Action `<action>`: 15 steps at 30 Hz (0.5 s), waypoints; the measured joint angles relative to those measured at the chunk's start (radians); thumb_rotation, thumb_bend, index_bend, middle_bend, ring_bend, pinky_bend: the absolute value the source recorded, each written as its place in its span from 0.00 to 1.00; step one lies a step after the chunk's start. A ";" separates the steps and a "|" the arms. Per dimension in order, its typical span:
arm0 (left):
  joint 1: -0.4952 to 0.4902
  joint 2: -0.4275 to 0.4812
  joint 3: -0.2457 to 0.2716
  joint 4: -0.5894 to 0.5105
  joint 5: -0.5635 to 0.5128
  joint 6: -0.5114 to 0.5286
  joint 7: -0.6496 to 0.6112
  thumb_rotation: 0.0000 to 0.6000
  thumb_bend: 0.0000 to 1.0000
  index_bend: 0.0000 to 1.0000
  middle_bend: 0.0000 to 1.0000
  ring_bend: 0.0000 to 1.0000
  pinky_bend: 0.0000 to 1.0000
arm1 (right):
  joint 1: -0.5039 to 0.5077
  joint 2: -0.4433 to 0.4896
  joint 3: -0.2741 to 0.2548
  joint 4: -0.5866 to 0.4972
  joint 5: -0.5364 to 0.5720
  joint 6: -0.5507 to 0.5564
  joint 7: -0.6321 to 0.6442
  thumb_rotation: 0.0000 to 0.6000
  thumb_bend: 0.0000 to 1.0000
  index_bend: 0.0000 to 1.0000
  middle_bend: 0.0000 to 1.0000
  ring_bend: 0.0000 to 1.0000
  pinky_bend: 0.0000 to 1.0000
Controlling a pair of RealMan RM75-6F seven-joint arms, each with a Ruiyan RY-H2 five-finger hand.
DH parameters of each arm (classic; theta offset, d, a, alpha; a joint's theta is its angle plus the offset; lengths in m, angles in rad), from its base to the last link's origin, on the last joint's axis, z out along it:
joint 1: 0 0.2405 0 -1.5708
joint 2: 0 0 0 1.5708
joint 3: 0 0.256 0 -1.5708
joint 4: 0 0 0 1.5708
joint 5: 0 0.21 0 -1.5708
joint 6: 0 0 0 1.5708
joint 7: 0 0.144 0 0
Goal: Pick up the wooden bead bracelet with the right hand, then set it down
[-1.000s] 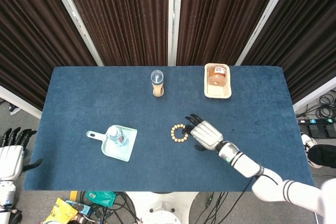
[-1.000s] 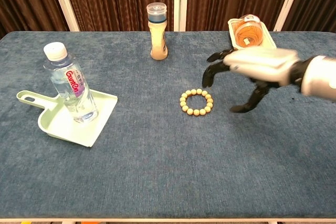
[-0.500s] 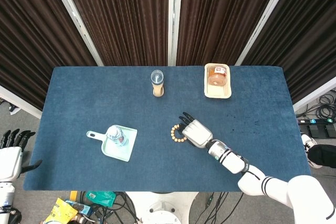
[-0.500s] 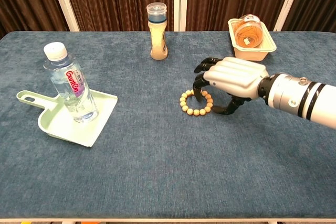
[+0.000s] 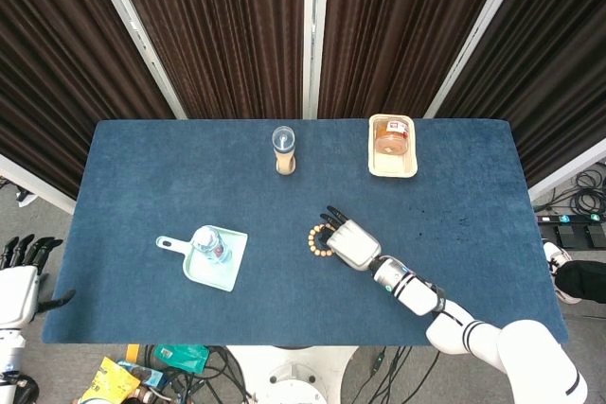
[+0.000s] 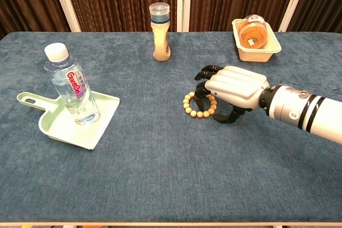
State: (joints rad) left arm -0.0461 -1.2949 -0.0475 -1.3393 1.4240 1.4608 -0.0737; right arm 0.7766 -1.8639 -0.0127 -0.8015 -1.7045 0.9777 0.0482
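Observation:
The wooden bead bracelet (image 5: pixel 318 241) (image 6: pixel 193 107) lies flat on the blue table, near its middle. My right hand (image 5: pixel 347 242) (image 6: pixel 233 85) hovers low over the bracelet's right side, palm down. Its dark fingertips (image 6: pixel 201 88) curl down into the ring and touch the beads, while the thumb stands on the cloth just outside the ring, apart from the fingers. The bracelet is not lifted. My left hand (image 5: pixel 19 283) hangs beyond the table's front left corner, fingers spread, holding nothing; the chest view does not show it.
A water bottle (image 6: pixel 70 85) stands in a pale green dustpan (image 6: pixel 57 127) at the left. A tan shaker bottle (image 6: pixel 161 25) stands at the back middle. A cream tray (image 6: pixel 271 43) with an orange container sits at the back right.
My right hand has slid left and come down over the bracelet, its fingertips now reaching into the ring. The bracelet has not moved. The left hand stays put.

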 measured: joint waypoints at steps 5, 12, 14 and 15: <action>0.002 -0.003 0.001 0.008 0.000 -0.001 -0.013 1.00 0.04 0.20 0.16 0.06 0.02 | -0.001 -0.027 -0.008 0.048 0.005 0.006 0.010 1.00 0.27 0.57 0.38 0.14 0.03; 0.002 -0.006 0.001 0.019 0.005 -0.002 -0.031 1.00 0.04 0.20 0.16 0.06 0.02 | -0.013 -0.040 0.006 0.074 0.031 0.043 0.063 1.00 0.36 0.76 0.48 0.22 0.07; 0.001 -0.007 0.000 0.022 0.006 -0.002 -0.035 1.00 0.04 0.20 0.16 0.06 0.02 | -0.021 -0.031 0.019 0.055 0.052 0.046 0.109 1.00 0.38 0.77 0.48 0.22 0.07; 0.001 -0.008 0.000 0.023 0.007 -0.002 -0.036 1.00 0.04 0.20 0.16 0.06 0.02 | -0.027 -0.020 0.030 0.034 0.070 0.046 0.150 1.00 0.39 0.77 0.49 0.22 0.07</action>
State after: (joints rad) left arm -0.0456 -1.3029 -0.0474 -1.3163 1.4309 1.4588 -0.1098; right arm 0.7496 -1.8840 0.0173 -0.7677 -1.6345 1.0234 0.1987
